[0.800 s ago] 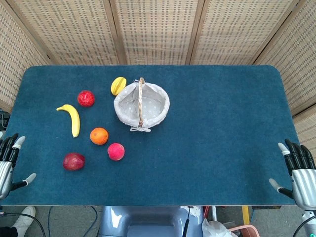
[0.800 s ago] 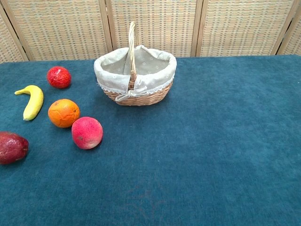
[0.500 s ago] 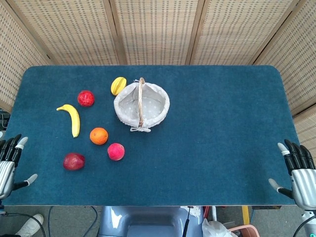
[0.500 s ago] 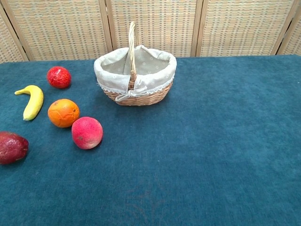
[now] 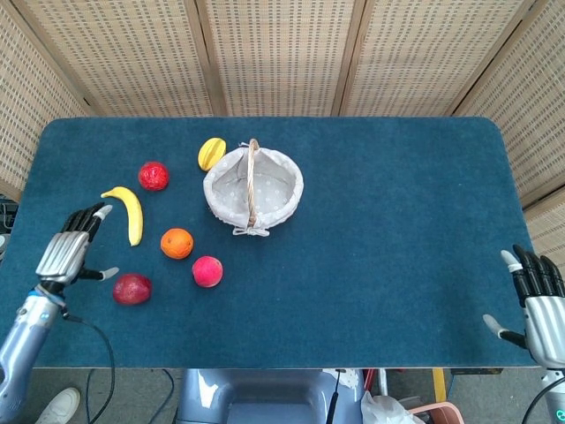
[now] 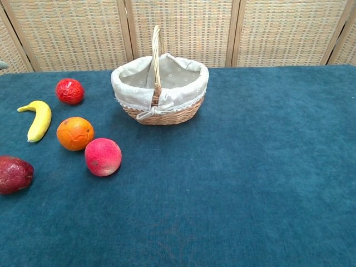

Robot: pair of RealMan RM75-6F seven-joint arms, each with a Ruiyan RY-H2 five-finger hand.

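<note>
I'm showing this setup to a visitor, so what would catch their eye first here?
Probably the cloth-lined wicker basket standing near the middle of the blue table, with bright fruit scattered to its left: a banana, an orange and a dark red mango. Next, the left hand, open and hovering between banana and mango.

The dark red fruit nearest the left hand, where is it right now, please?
In the head view the dark red fruit lies front-left on the table, beside the open left hand, left of the pink peach.

A staged lab test bench is showing here: a blue-felt table [image 5: 397,221] is standing before woven screen panels [image 5: 282,53], cables [image 5: 97,353] trailing beneath the table's near edge.
</note>
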